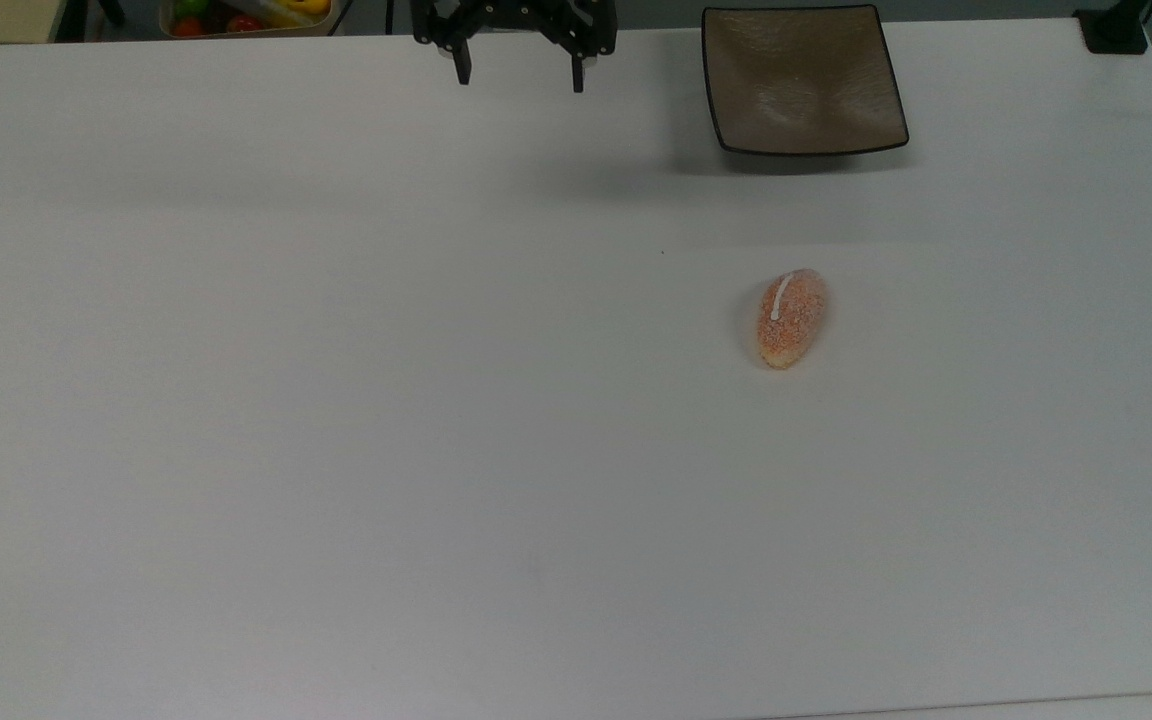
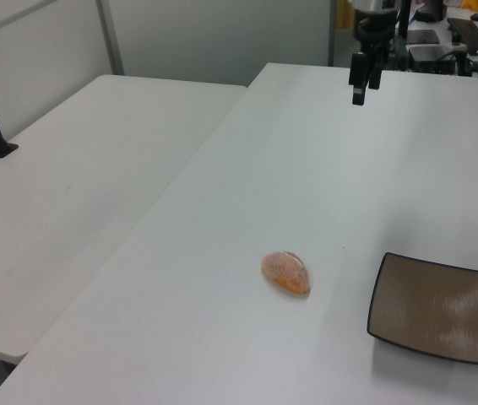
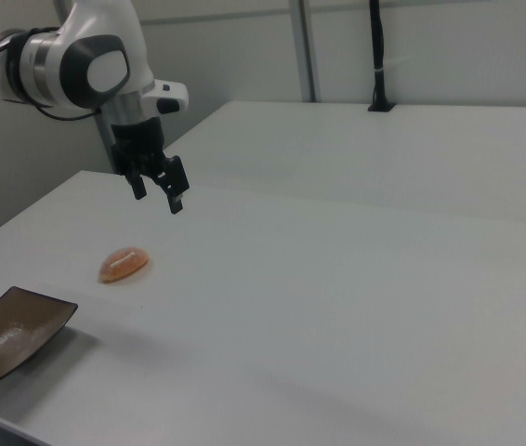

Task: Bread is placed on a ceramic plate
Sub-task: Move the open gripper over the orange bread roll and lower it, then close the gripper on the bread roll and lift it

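Note:
The bread (image 1: 791,318), an orange-tan oval bun with a white stripe at one end, lies on the white table, also visible as the bread (image 2: 286,273) and the bread (image 3: 124,265). The square brown-grey ceramic plate (image 1: 802,80) sits empty at the top view's upper right, apart from the bun; it shows too as the plate (image 2: 440,307) and the plate (image 3: 12,331). My gripper (image 1: 520,78) hangs above the table at the top view's upper middle, open and holding nothing, left of the plate and far from the bun. It appears as the gripper (image 3: 157,196) and the gripper (image 2: 360,93).
A bin of coloured fruit (image 1: 244,15) stands behind the table's far edge at the top view's upper left. A black mount (image 1: 1114,30) sits at the upper right corner. A second white table (image 2: 78,160) adjoins on the left view's left.

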Robot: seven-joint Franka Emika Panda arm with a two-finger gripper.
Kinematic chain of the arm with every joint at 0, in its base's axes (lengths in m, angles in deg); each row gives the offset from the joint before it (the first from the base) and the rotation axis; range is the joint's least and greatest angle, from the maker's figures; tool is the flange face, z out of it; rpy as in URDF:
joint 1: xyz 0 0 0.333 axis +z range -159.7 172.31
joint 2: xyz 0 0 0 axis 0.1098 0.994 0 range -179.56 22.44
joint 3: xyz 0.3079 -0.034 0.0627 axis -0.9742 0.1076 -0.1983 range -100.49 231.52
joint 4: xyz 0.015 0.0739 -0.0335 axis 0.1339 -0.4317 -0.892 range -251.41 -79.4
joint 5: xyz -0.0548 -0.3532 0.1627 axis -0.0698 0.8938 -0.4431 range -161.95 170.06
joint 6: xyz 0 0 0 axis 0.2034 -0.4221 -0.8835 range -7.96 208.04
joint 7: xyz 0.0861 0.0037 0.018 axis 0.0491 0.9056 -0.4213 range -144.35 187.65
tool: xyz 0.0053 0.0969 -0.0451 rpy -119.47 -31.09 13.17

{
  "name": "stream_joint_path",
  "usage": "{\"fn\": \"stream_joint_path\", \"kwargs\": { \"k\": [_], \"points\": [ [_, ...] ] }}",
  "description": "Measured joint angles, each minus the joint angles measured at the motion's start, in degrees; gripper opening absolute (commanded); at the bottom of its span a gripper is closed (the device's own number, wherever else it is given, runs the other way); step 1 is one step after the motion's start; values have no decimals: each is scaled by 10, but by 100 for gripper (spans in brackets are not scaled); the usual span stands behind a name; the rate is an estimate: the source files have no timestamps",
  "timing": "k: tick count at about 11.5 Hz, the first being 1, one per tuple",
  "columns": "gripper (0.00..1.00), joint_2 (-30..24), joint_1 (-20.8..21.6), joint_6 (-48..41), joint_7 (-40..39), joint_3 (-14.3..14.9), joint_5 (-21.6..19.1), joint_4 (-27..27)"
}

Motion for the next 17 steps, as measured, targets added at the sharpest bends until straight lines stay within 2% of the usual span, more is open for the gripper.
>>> {"fn": "stream_joint_path", "kwargs": {
  "k": [2,5,7,12,14,17],
  "points": [
    [100,19,9,8,44,-18,-7,0],
    [100,58,26,88,177,-67,-10,-1],
    [100,86,38,126,234,-88,-10,-1],
    [100,173,111,195,330,-91,-1,8],
    [100,218,130,197,360,-91,20,42],
    [100,278,136,197,374,-89,40,91]
  ]
}}
